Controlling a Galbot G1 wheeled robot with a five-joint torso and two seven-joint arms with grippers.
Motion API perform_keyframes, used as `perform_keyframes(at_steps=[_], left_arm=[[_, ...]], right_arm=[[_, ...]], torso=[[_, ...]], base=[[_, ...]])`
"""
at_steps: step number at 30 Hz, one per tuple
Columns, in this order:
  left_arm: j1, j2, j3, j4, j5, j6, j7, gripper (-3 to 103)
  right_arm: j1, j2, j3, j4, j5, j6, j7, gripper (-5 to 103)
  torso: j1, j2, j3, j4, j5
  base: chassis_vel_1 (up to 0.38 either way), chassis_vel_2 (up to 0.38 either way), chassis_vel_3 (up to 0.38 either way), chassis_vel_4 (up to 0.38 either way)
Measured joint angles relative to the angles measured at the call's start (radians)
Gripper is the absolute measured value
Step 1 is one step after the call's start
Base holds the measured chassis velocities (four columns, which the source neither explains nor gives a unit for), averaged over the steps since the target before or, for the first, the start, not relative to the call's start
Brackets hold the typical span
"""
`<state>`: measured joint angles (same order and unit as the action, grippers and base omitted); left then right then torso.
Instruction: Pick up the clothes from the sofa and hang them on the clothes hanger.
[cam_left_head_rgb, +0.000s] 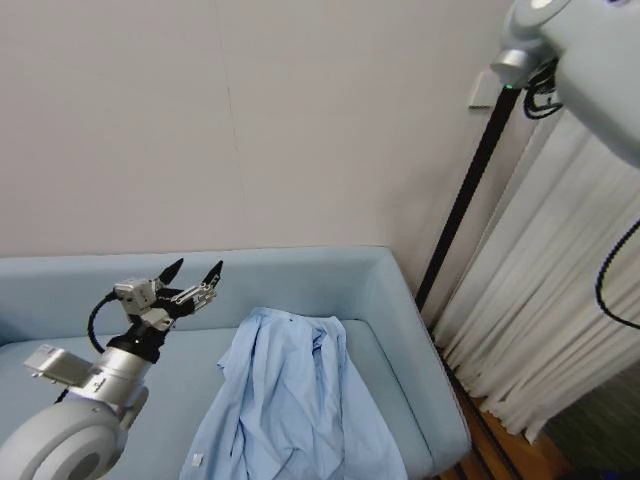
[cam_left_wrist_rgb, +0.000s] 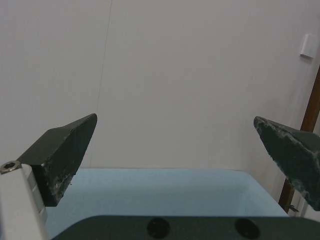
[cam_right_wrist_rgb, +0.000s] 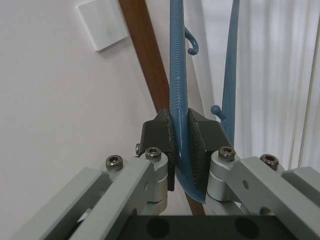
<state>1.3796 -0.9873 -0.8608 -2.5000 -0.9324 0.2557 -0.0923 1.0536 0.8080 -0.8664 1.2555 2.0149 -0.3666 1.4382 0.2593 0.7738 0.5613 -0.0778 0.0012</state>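
Left gripper (cam_left_head_rgb: 197, 270) is hovering over the sofa (cam_left_head_rgb: 405, 330), up near the backrest (cam_left_head_rgb: 300, 275), jaws spread wide with nothing between them. The light blue shirt (cam_left_head_rgb: 290, 400) is lying rumpled on the seat just to that gripper's right, collar end toward the backrest and the tail running toward the front edge. Right gripper (cam_right_wrist_rgb: 181, 145) is way up high, pinched tight on a thin blue hanger (cam_right_wrist_rgb: 178, 75), with a dark pole (cam_left_head_rgb: 465, 190) and a white curtain (cam_left_head_rgb: 560, 300) close by.

What I'd worry about: the shirt is folded over on itself, so a pinch in the middle will probably catch one loose layer, and the rest drags or slides off on the lift. Going for the collar looks safer to me, but it sits close to the backrest, so the gripper could dig into the cushion instead of getting under the cloth. The hanger is only gripped on a narrow edge, so a tug from the shirt's weight could twist it in the pads (cam_right_wrist_rgb: 202, 145). It's also near the pole and curtain, easy to snag when that arm swings down
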Motion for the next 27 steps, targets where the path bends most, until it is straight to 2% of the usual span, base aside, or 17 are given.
perform_keyframes(at_steps=[12, 20, 21, 24, 25, 27], left_arm=[[0.015, -0.022, -0.005, 0.0, 0.012, -0.003, 0.005, 100], [0.037, -0.027, -0.006, 0.0, 0.028, -0.011, 0.007, 100], [0.04, -0.027, -0.007, 0.0, 0.031, -0.012, 0.008, 100], [0.051, -0.023, -0.006, 0.0, 0.037, -0.014, 0.008, 100], [0.051, -0.023, -0.006, 0.0, 0.037, -0.014, 0.008, 100], [0.062, -0.021, -0.006, 0.0, 0.043, -0.014, 0.008, 100]], right_arm=[[-0.031, -0.13, -0.015, 0.333, 0.079, -0.002, 0.008, 8], [-0.198, -0.24, 0.041, 0.55, 0.002, -0.022, -0.064, 8], [-0.245, -0.257, 0.061, 0.576, -0.028, -0.025, -0.084, 8], [-0.46, -0.319, 0.176, 0.65, -0.15, -0.015, -0.209, 8], [-0.46, -0.319, 0.176, 0.65, -0.15, -0.015, -0.209, 8], [-0.648, -0.369, 0.318, 0.693, -0.223, -0.001, -0.312, 8]], torso=[[0.0, 0.0, 0.0, 0.0001, -0.0001], [0.0, 0.0, 0.0, -0.0003, 0.0003], [0.0, 0.0, 0.0, 0.0, 0.0003], [0.0, 0.0, 0.0, 0.0001, 0.0003], [0.0, 0.0, 0.0, 0.0001, 0.0003], [0.0, 0.0, 0.0, 0.0003, 0.0004]], base=[[0.0, 0.0, 0.0, 0.0], [0.0, 0.0, 0.0, 0.0], [0.0, 0.0, 0.0, 0.0], [0.0, 0.0, 0.0, 0.0], [0.0, 0.0, 0.0, 0.0], [0.0, 0.0, 0.0, 0.0]])
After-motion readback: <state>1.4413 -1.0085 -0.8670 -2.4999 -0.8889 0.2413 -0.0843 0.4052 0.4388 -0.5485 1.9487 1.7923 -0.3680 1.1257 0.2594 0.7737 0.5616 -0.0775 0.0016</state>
